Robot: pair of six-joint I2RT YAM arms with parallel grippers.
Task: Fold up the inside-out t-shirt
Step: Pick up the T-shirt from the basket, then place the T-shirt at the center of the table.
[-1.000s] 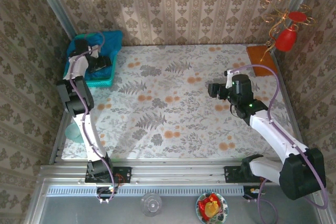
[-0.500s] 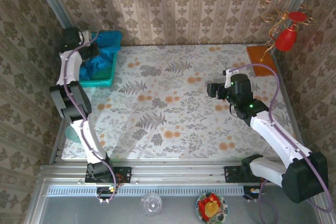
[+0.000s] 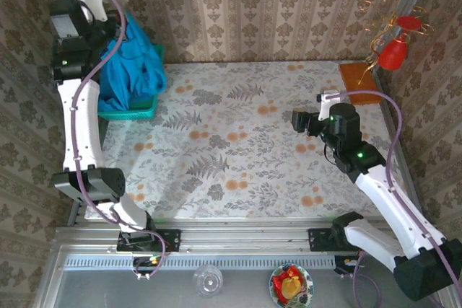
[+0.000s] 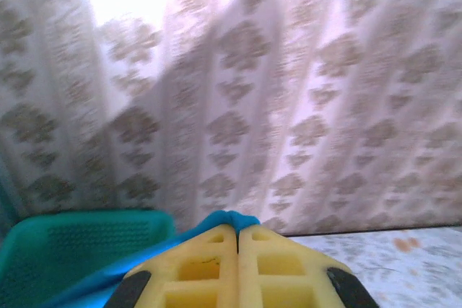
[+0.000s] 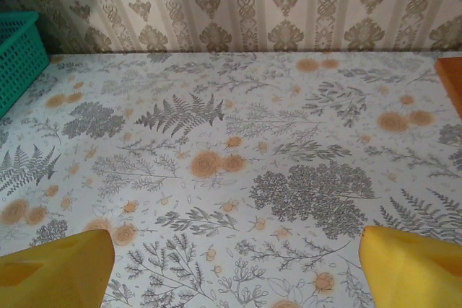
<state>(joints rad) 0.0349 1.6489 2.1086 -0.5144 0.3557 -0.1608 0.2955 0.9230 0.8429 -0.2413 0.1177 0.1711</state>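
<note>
The teal-blue inside-out t-shirt (image 3: 130, 63) hangs in a bunch from my left gripper (image 3: 108, 27), raised high at the back left above the green basket (image 3: 133, 112); its lower end still reaches into the basket. In the left wrist view the yellow fingers (image 4: 209, 265) are pressed together with a fold of the t-shirt (image 4: 227, 219) pinched at their tips. My right gripper (image 3: 297, 122) hovers over the table's right half, its yellow fingers (image 5: 58, 272) spread wide with only the tablecloth between them.
The floral tablecloth (image 3: 238, 142) covers the table. A brown board (image 3: 359, 81) lies at the back right corner, with a red ornament (image 3: 395, 52) on the wall above it. The basket's edge (image 5: 18, 55) shows at the left of the right wrist view. Patterned walls stand close.
My left gripper shut on the t-shirt in the basket and rose up and back, drawing the cloth out. The right arm shifted slightly right.
</note>
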